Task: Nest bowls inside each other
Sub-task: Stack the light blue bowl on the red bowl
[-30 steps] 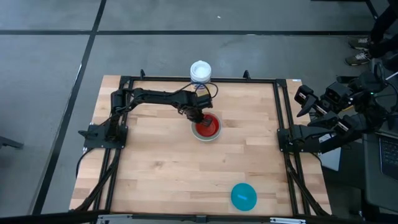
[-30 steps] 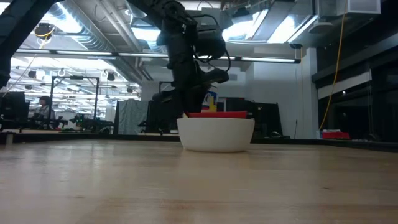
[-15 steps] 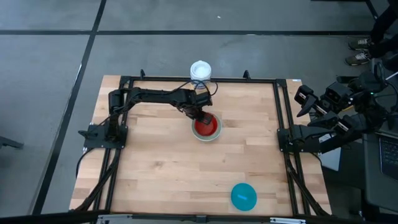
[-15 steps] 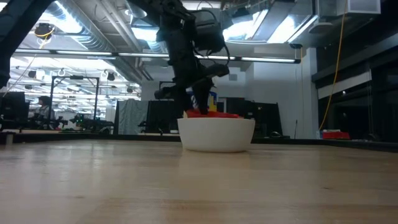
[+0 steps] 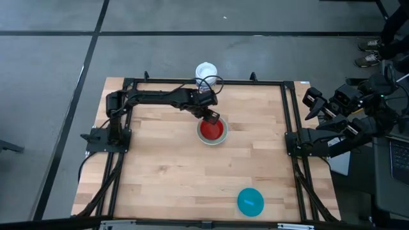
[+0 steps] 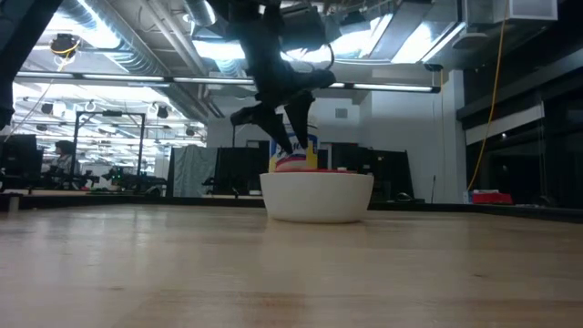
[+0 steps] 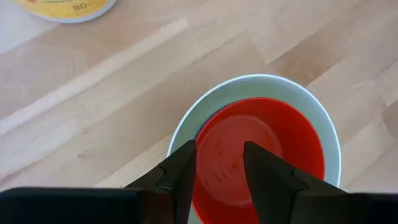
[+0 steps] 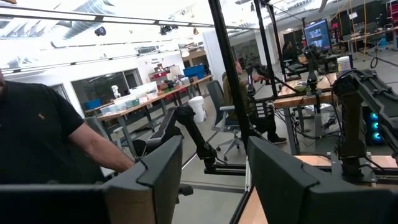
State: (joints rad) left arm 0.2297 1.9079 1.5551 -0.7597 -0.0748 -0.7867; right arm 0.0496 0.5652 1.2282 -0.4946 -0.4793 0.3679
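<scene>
A red bowl (image 5: 213, 130) sits nested in a white bowl (image 6: 317, 196) at the table's far middle; only the red rim (image 6: 319, 169) shows above the white one in the low view. My left gripper (image 7: 219, 163) hangs open just above the red bowl's far rim, slanting down, and touches nothing. A teal bowl (image 5: 250, 200) lies alone near the front edge, right of the middle. My right gripper (image 8: 211, 163) is open, parked off the table's right side and facing the room.
A white canister with a yellow label (image 5: 206, 69) stands at the far edge just behind the bowls, close to my left arm. Black frame rails (image 5: 286, 115) run along the table's sides. A person sits beyond the table in the right wrist view.
My left gripper has opened and let go of the red bowl, then risen a little above it. The red bowl has dropped lower into the white bowl and now sits level there.
</scene>
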